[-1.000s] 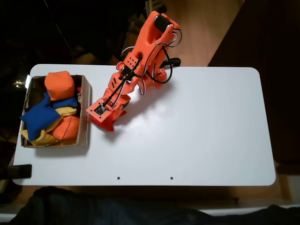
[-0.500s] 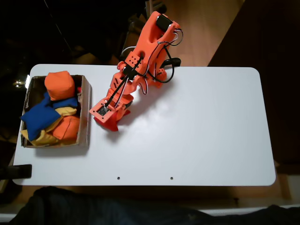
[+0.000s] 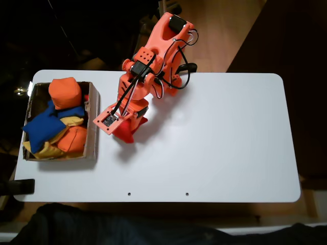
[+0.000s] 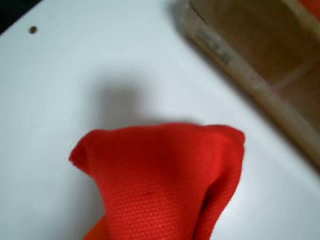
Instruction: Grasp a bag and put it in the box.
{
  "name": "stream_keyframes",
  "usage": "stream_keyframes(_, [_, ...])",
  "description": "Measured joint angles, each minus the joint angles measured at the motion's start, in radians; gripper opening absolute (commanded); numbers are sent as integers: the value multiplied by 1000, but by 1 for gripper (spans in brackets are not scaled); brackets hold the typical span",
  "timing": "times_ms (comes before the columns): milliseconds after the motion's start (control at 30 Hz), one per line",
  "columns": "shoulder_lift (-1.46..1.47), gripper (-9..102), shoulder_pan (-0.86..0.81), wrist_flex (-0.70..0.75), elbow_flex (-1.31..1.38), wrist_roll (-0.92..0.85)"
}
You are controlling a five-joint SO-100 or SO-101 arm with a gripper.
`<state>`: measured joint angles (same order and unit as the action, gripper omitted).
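so the orange arm (image 3: 153,66) is reaching from its base at the far edge of the table, down and to the left in the fixed view, folded at the elbow with black cables looping off the upper joints. wrist is pitched downward, camera board facing up. gripper (image 3: 124,130) is at the low end of the arm, closed around the red bag (image 4: 165,185), which hangs out below it in the wrist view. fingers themselves are hidden by the cloth
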<state>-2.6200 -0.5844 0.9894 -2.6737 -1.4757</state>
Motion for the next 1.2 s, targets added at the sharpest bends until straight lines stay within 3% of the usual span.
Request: stream_keyframes(1200, [5,9,57,460,583,112])
